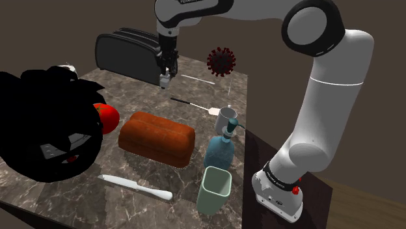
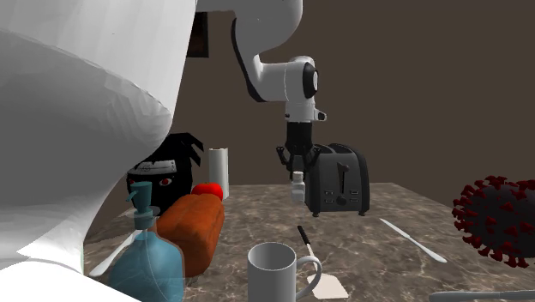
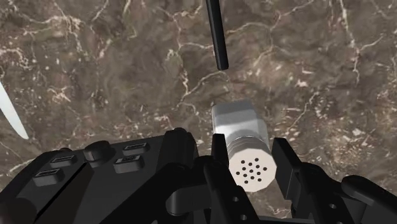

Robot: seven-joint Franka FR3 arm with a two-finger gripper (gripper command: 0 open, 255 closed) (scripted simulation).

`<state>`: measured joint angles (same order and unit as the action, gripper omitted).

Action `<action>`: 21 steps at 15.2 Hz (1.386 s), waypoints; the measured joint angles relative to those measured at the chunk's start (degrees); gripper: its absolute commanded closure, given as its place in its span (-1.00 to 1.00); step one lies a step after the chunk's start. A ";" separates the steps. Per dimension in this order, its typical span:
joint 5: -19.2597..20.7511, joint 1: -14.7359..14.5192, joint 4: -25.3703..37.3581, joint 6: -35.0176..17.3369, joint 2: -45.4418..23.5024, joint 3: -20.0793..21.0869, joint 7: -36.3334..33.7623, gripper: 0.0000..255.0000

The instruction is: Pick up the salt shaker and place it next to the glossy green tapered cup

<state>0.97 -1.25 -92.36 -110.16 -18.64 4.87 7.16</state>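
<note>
Salt shaker point(image 3: 245, 137): silvery, clasped in end effector point(image 1: 166, 77), raised above marbled worktop point(image 1: 218, 91) near black toaster point(image 1: 127, 49); green cup point(image 1: 215, 190) well apart.

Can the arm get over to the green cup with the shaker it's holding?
Probably yes. The gripper clasps the salt shaker above the table, and bare marble lies beside the green cup; the blue bottle close behind it needs care.

Dim, even light leaves a soft sheen on the salt shaker point(image 3: 245, 145).
</note>
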 measured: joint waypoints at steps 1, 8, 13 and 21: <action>-0.02 0.01 0.32 0.67 0.34 0.01 0.01 1.00; -0.10 -0.08 4.41 5.55 1.14 0.08 -0.08 1.00; -0.08 -0.11 8.88 9.72 0.85 0.09 -0.03 1.00; -0.05 -0.22 15.58 16.06 0.48 0.13 -0.08 1.00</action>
<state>0.92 -1.47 -76.78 -94.10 -18.16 4.99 7.08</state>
